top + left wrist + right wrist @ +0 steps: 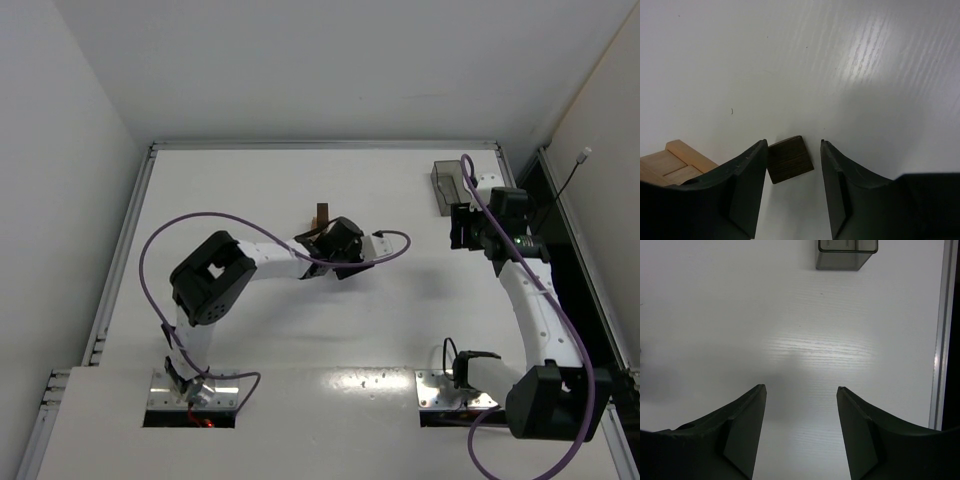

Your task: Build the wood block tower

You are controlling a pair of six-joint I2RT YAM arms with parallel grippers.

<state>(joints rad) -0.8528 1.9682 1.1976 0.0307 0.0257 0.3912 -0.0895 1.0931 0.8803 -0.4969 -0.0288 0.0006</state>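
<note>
Left gripper (pixel 792 142): out over the middle of the counter (pixel 250 180), jaws partly apart, nothing clamped.
Dark brown cube (pixel 790 159): sits right between the left gripper's fingertips, turned a little askew. One corner is at or against the left finger (pixel 747 185), and there's a clear gap to the right finger. Whether it actually touches that left finger I cannot tell.
Tan blocks (pixel 670 162): light wood, grouped at the lower left of the left wrist view, just outside the left finger and partly hidden behind it.
Wood block tower (pixel 322 213): from above, a small dark brown upright piece near the counter's centre, right beside the left gripper (pixel 318 238). How many blocks it has is too small to tell.
Right gripper (pixel 800 387): jaws spread wide, holding nothing, only bare white counter between the fingers.
Right arm: out on the far right side, well apart from the tower, with the right gripper (pixel 460 228) near the tray.
Tray (pixel 846 255): dark translucent, at the far right of the counter, ahead of the right gripper and not touching it.
</note>
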